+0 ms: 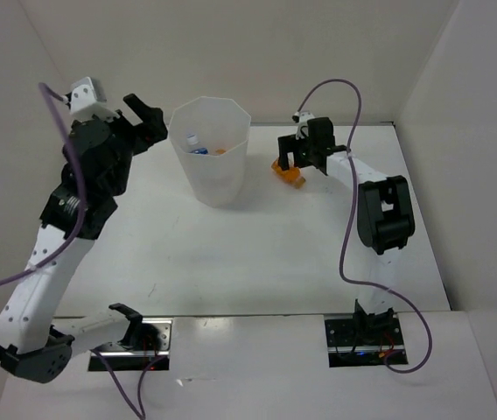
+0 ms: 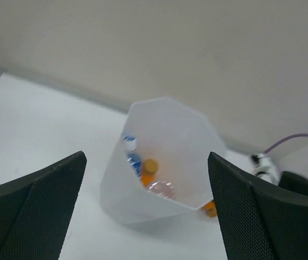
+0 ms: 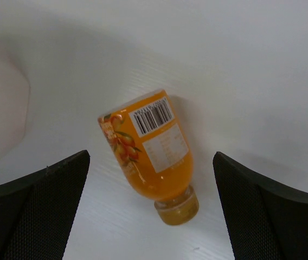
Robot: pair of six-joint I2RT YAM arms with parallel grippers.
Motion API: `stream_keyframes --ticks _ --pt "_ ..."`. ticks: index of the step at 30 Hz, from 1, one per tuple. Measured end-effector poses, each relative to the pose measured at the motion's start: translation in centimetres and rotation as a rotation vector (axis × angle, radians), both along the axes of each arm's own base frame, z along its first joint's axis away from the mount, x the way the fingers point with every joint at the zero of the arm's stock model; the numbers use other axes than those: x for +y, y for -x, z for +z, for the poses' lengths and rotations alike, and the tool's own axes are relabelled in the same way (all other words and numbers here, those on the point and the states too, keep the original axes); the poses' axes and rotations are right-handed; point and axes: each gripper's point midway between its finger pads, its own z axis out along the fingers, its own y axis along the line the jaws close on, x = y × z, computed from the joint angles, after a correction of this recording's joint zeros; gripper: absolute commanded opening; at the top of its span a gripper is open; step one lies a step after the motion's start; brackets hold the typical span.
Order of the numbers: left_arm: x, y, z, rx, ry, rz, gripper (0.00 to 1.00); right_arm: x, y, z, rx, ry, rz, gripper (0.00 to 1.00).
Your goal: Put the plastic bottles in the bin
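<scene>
The white translucent bin (image 1: 222, 179) stands at the back middle of the table. Down in it lie a clear blue-label bottle (image 2: 133, 158), an orange bottle (image 2: 148, 171) and a clear bottle with a reddish cap (image 2: 162, 188). My left gripper (image 1: 148, 118) hangs open and empty high to the left of the bin, pointing about level. Another orange bottle (image 3: 151, 151) lies on its side on the table, just right of the bin. My right gripper (image 1: 299, 157) is low over this bottle (image 1: 289, 173), open, with a finger (image 3: 34, 208) on each side and not touching it.
White enclosure walls (image 1: 458, 105) stand close on the left, back and right. A purple cable (image 1: 346, 236) loops beside the right arm, and another (image 1: 65, 140) trails along the left arm. Both arm bases (image 1: 362, 337) sit at the table's near edge.
</scene>
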Motion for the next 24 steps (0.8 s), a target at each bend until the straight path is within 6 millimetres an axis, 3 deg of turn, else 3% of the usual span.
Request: stream_keyframes --ticks 3,5,7,9,11,13,16,17,24 --pt "1.2 -2.4 -6.3 0.153 0.024 0.064 0.99 0.8 -1.2 -1.3 0.011 0.026 0.035 1.00" --pt "1.8 -3.9 -11.9 0.291 0.025 0.105 0.99 1.1 -1.7 -2.4 0.022 0.043 0.051 1.00" --pt "2.5 -3.9 -16.9 0.421 0.028 0.132 0.99 1.3 -1.9 -3.8 0.048 0.062 0.058 1.00" --pt "3.5 -3.3 -19.6 0.496 0.040 0.153 0.99 1.5 -2.0 -4.9 0.071 0.082 0.060 1.00" --pt "4.5 -2.9 -20.3 0.514 0.074 0.173 0.99 1.6 -1.9 -5.7 0.090 0.106 0.058 0.98" --pt "5.5 -2.6 -19.8 0.494 0.106 0.190 0.99 1.8 -2.0 -6.0 0.098 0.124 0.055 0.94" --pt "6.8 -2.0 -18.6 0.452 0.147 0.217 0.99 1.7 -2.1 -6.1 0.103 0.143 0.044 0.65" --pt "7.2 -1.8 -18.3 0.441 0.154 0.225 0.99 1.6 -2.3 -6.1 0.103 0.148 0.037 0.60" --pt "8.0 -1.5 -17.7 0.418 0.174 0.233 0.99 1.4 -2.5 -5.8 0.106 0.143 0.004 0.53"
